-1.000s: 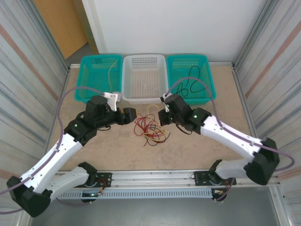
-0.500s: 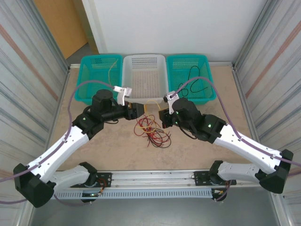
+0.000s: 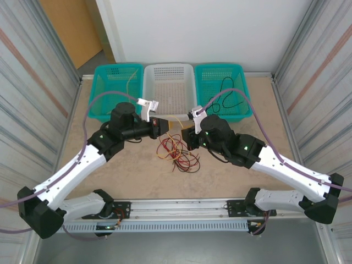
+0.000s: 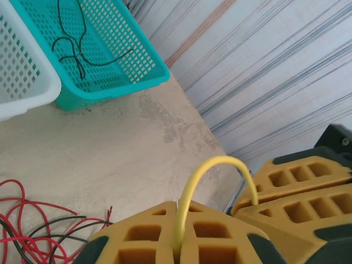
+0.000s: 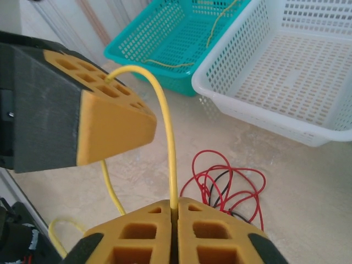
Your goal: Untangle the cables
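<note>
Looking down from above, the left gripper (image 3: 160, 125) and right gripper (image 3: 190, 137) face each other just in front of the white basket (image 3: 169, 91). A yellow cable (image 3: 176, 117) arches between them. The red and black tangle (image 3: 177, 153) lies on the table (image 3: 143, 176) right below.

At the left wrist, the pads (image 4: 143, 236) are clenched on the yellow cable (image 4: 215, 160), with the tangle (image 4: 27, 225) at lower left.

At the right wrist, the pads (image 5: 214, 234) are starting to open on that same cable (image 5: 166, 118), and the tangle (image 5: 228, 179) lies just beyond.
</note>
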Controlling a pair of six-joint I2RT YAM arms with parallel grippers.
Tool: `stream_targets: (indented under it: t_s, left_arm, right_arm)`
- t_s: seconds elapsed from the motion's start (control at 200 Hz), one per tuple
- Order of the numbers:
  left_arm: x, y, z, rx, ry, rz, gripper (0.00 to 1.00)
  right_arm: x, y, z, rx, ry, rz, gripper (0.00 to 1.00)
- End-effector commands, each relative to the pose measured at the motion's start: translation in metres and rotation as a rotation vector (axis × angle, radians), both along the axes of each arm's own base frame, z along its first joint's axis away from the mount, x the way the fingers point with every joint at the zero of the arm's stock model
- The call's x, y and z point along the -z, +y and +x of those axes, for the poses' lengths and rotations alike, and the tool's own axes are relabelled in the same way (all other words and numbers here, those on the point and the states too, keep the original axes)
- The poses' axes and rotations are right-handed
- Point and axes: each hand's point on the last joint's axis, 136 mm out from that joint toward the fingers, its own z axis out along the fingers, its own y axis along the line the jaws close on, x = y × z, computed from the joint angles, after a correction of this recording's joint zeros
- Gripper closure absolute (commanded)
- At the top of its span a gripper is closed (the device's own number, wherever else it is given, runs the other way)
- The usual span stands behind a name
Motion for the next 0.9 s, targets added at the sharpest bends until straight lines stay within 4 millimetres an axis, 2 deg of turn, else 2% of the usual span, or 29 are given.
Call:
stream_targets:
  t_s: [0.0, 0.065, 0.14, 0.256, 0.411, 0.436, 0.461, 0.531, 0.616, 0.727, 0.897]
  left_arm:
    - [-0.044, 0.013, 0.0, -0.055, -0.1, -0.049, 1.0]
    - [-0.057, 0.017, -0.002, -0.061, -0.135, -0.057, 1.0]
    - [-0.07, 0.027, -0.002, -0.092, -0.178, -0.02, 1.0]
    - [-0.085, 0.047, 0.001, -0.15, -0.222, 0.042, 1.0]
    - [-0.09, 0.077, 0.015, -0.242, -0.216, 0.059, 1.0]
    - [-0.089, 0.082, 0.019, -0.264, -0.212, 0.066, 1.0]
    - [-0.089, 0.088, 0.023, -0.291, -0.207, 0.074, 1.0]
    - [-0.088, 0.105, 0.036, -0.375, -0.205, 0.105, 1.0]
    - [-0.095, 0.126, 0.051, -0.467, -0.229, 0.125, 1.0]
    - [-0.109, 0.156, 0.075, -0.593, -0.281, 0.138, 1.0]
    - [-0.115, 0.208, 0.127, -0.789, -0.269, 0.116, 1.0]
  right_arm:
    - [-0.007, -0.005, 0.005, 0.035, -0.035, -0.002, 0.78]
    - [-0.003, -0.009, 0.007, 0.055, -0.037, -0.007, 0.72]
    - [0.003, -0.018, 0.011, 0.107, -0.042, -0.023, 0.71]
    - [0.013, -0.036, 0.017, 0.18, -0.024, -0.032, 0.8]
    - [0.017, -0.059, 0.018, 0.253, -0.017, -0.029, 0.79]
    - [0.022, -0.062, 0.019, 0.266, -0.011, -0.04, 0.76]
    - [0.016, -0.069, 0.017, 0.276, -0.022, -0.016, 0.73]
    - [0.021, -0.078, 0.017, 0.296, -0.007, -0.001, 0.67]
    - [0.025, -0.085, 0.016, 0.308, 0.016, 0.014, 0.61]
    - [0.024, -0.088, 0.015, 0.312, 0.028, 0.015, 0.58]
    - [0.022, -0.09, 0.012, 0.317, 0.037, 0.037, 0.57]
